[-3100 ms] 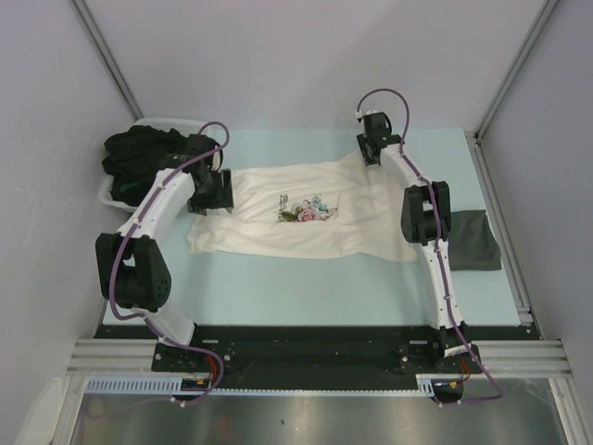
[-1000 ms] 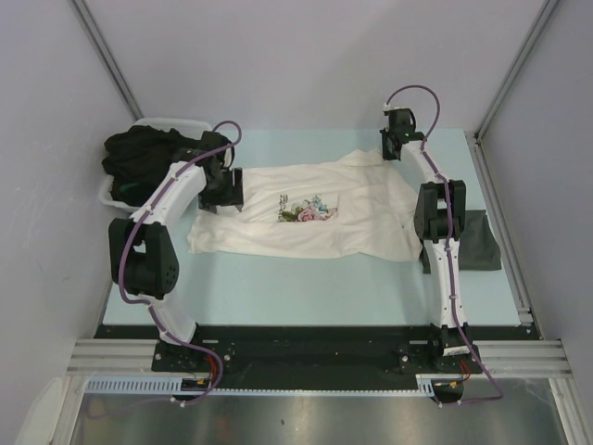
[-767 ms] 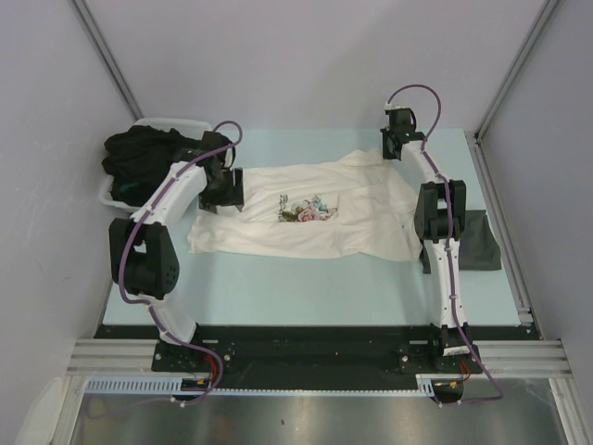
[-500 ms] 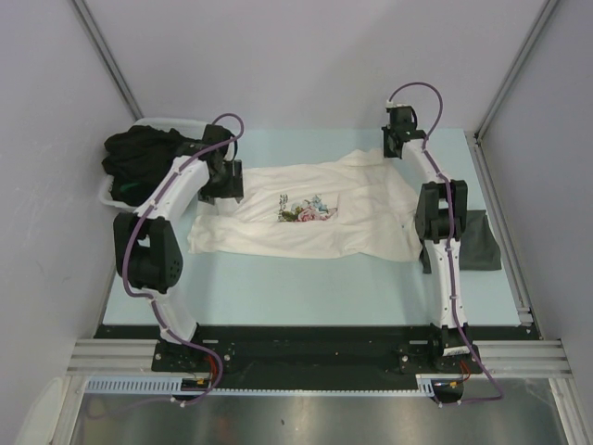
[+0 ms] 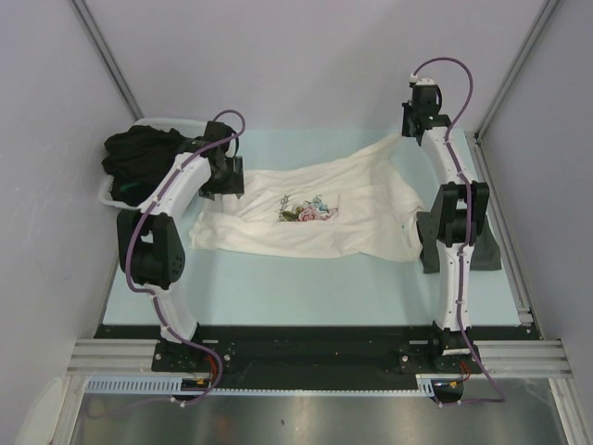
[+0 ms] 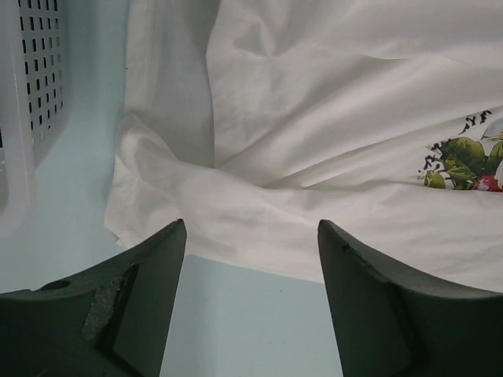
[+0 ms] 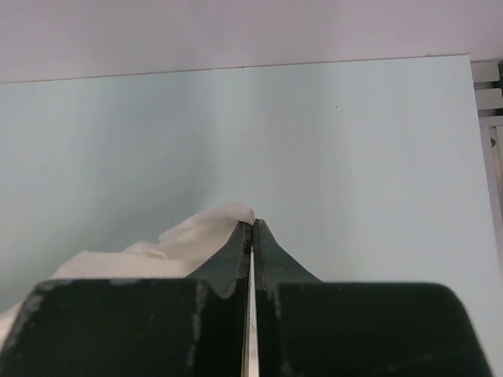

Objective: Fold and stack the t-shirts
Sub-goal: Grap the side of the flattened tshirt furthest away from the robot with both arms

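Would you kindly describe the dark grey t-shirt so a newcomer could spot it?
On the pale blue table, look to the right edge behind the right arm. The dark grey t-shirt lies there, unlike the spread cream tee and the tub's black clothes.
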Robot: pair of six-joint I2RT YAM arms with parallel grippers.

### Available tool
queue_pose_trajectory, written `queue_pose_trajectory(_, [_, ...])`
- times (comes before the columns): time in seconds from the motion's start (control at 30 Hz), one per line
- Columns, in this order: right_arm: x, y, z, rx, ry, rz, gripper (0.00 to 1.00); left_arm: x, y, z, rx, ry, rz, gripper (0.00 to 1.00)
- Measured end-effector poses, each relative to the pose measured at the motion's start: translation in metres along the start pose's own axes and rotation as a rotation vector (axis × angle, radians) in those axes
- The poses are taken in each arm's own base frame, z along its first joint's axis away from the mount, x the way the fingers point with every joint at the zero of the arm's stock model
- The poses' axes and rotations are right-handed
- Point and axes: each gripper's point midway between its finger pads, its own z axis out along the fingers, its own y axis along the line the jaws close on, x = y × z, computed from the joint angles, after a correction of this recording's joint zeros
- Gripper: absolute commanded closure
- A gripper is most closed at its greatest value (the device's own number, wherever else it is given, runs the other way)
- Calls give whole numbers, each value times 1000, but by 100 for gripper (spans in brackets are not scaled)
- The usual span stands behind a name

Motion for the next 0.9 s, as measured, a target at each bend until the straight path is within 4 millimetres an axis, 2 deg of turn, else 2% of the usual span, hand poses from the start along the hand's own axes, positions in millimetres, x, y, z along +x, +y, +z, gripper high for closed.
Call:
queue_pose_trajectory(0.2, [16,-5,1,7,41,-3,100,-5,3,4,-25,-7,9,25])
queue_pose_trajectory(0.33, [21,-3,-2,-2,57,-6,100,-25,-1,19,-35,-25,19,23])
queue_pose_trajectory(0.5, [26,1,-4,-23,71,0,100,-60,-4,49,-56,-57,6,23])
queue_pose_trajectory(0.67, [39,3,-3,-36,103,-3,100,-87,4,96,-109,-69,-18,23])
queue_pose_trajectory(0.9, [47,4,-4,-46,122,-4,100,-99,24,138,-148,-64,-58,23])
